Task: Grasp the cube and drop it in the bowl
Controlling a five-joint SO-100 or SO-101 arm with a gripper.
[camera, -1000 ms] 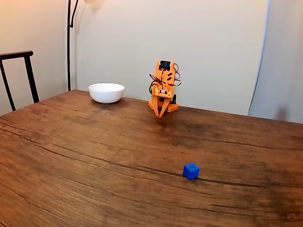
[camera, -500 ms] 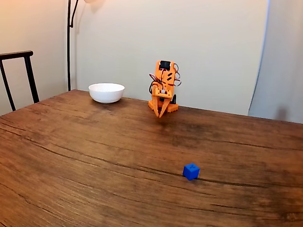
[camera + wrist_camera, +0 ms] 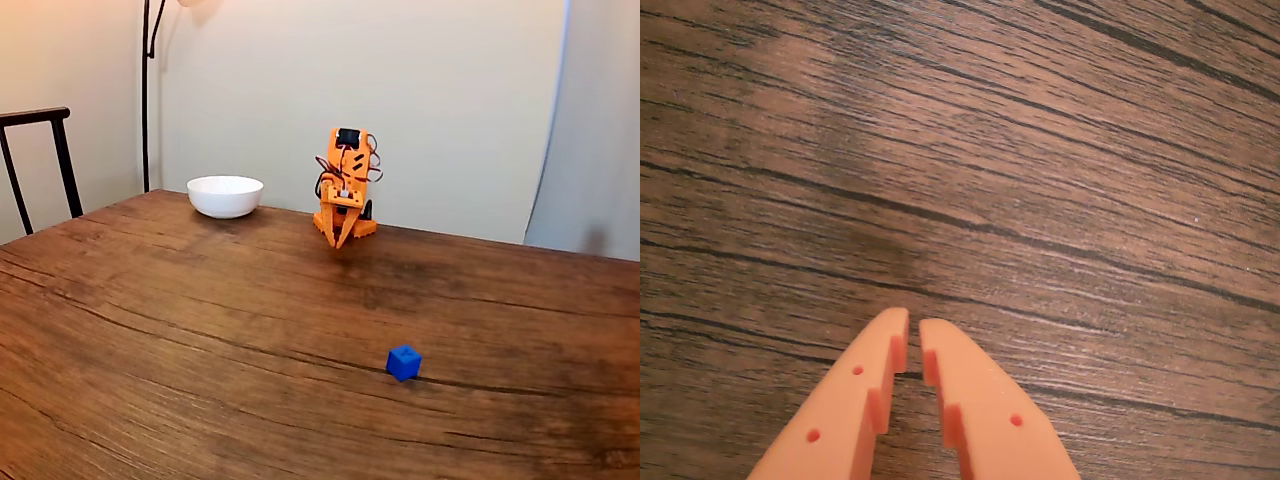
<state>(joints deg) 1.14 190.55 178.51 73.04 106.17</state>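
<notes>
Nothing is done yet: our hand (image 3: 342, 243) hangs empty, tips nearly pressed together, well apart from the cube (image 3: 404, 362); grasping and the bowl (image 3: 225, 196) drop remain.

Counter (image 3: 180, 330) is a warm reddish-brown wood with dark wavy grain lines running across it; up close in the wrist view (image 3: 1060, 150) it's more grey-brown, streaked near-black. Cube (image 3: 404, 362) is solid bright blue, plain faces. Bowl (image 3: 225, 195) is plain white. Arm (image 3: 345, 190) is bright orange with a black bit on top and what look like red and dark wires, hard to tell from here. Fingers (image 3: 865, 400) are the same orange, more peachy. Wall (image 3: 420, 90) is cream, chair (image 3: 40, 150) and lamp pole (image 3: 146, 90) black.
</notes>
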